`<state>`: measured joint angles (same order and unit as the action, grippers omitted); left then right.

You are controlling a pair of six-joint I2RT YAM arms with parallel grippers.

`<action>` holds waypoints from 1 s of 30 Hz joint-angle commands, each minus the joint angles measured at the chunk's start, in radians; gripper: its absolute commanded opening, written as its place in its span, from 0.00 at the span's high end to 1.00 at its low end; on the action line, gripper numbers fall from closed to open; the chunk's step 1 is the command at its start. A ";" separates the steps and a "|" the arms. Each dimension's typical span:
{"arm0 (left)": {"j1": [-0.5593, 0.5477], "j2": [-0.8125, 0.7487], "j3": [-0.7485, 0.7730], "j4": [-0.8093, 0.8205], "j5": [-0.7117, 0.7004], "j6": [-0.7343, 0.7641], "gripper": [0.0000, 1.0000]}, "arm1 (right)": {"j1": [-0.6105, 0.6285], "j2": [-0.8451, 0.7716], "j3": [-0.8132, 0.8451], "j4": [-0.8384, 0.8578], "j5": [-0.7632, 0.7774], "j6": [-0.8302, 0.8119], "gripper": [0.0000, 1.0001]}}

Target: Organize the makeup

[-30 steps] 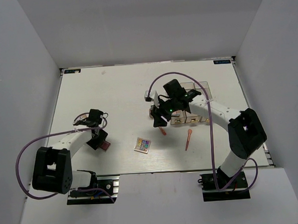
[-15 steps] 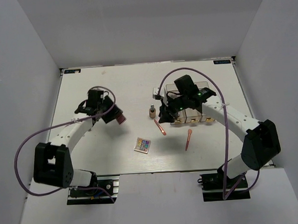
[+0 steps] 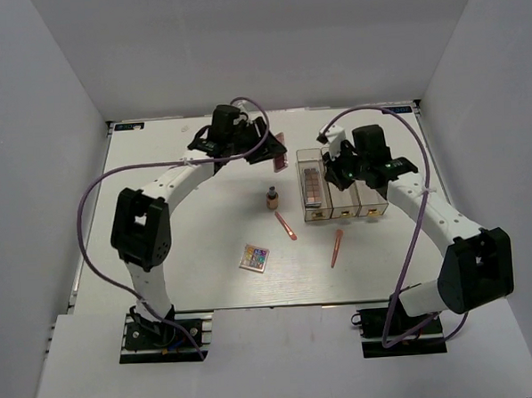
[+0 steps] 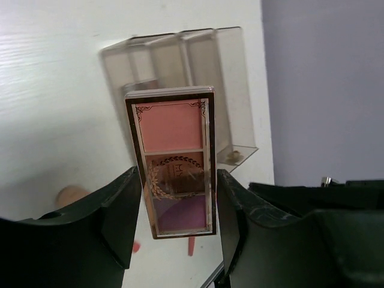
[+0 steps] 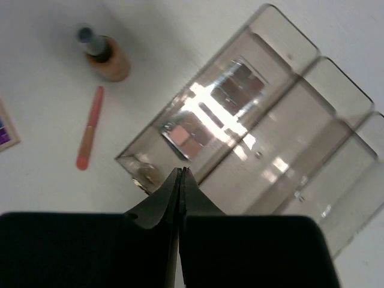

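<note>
My left gripper (image 3: 268, 146) is shut on a pink-brown eyeshadow palette (image 3: 279, 151), held in the air just left of the clear box (image 3: 367, 199). In the left wrist view the palette (image 4: 174, 159) sits between both fingers (image 4: 123, 210), with the box (image 4: 231, 90) beyond it. My right gripper (image 3: 339, 171) hovers over the box, shut and empty (image 5: 181, 172). A brown palette (image 3: 312, 183) (image 5: 210, 111) lies in the box's left compartment (image 5: 150, 157). On the table are a tan bottle (image 3: 271, 199) (image 5: 108, 60), two coral sticks (image 3: 286, 226) (image 3: 337, 247) and a multicolour palette (image 3: 255, 257).
The box's middle and right compartments (image 5: 312, 156) hold nothing that I can see. Gold knobs (image 3: 346, 213) line its near side. Grey walls enclose the white table (image 3: 179, 248) on three sides. Purple cables loop above both arms.
My left arm swung from the table's left side to the back centre, carrying the palette. My right gripper left the bottle, moved back over the box and shut.
</note>
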<state>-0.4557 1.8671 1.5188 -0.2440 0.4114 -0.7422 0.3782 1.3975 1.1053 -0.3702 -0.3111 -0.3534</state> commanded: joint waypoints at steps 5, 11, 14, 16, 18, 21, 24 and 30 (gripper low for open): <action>-0.098 0.176 0.216 0.083 0.093 -0.026 0.85 | -0.088 -0.048 -0.050 0.105 0.176 0.128 1.00; -0.155 0.328 0.354 0.029 0.075 -0.028 0.81 | -0.122 -0.042 -0.059 0.111 0.144 0.143 1.00; -0.189 0.377 0.403 -0.031 0.040 -0.014 0.73 | -0.137 -0.037 -0.062 0.108 0.132 0.149 1.00; -0.189 0.386 0.420 -0.073 0.006 -0.011 0.63 | -0.144 -0.037 -0.062 0.109 0.118 0.151 1.00; -0.198 0.389 0.426 -0.096 -0.029 -0.002 0.55 | -0.147 -0.035 -0.062 0.108 0.109 0.152 1.00; -0.198 0.385 0.432 -0.133 -0.048 0.010 0.42 | -0.150 -0.034 -0.061 0.108 0.099 0.151 1.00; -0.198 0.383 0.440 -0.146 -0.065 0.015 0.33 | -0.150 -0.026 -0.053 0.102 0.069 0.139 0.94; -0.198 0.383 0.451 -0.138 -0.063 0.009 0.25 | -0.148 -0.023 -0.036 0.073 -0.022 0.103 0.69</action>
<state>-0.6544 2.2890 1.9255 -0.3771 0.3603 -0.7406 0.2310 1.3777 1.0485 -0.3035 -0.2665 -0.2287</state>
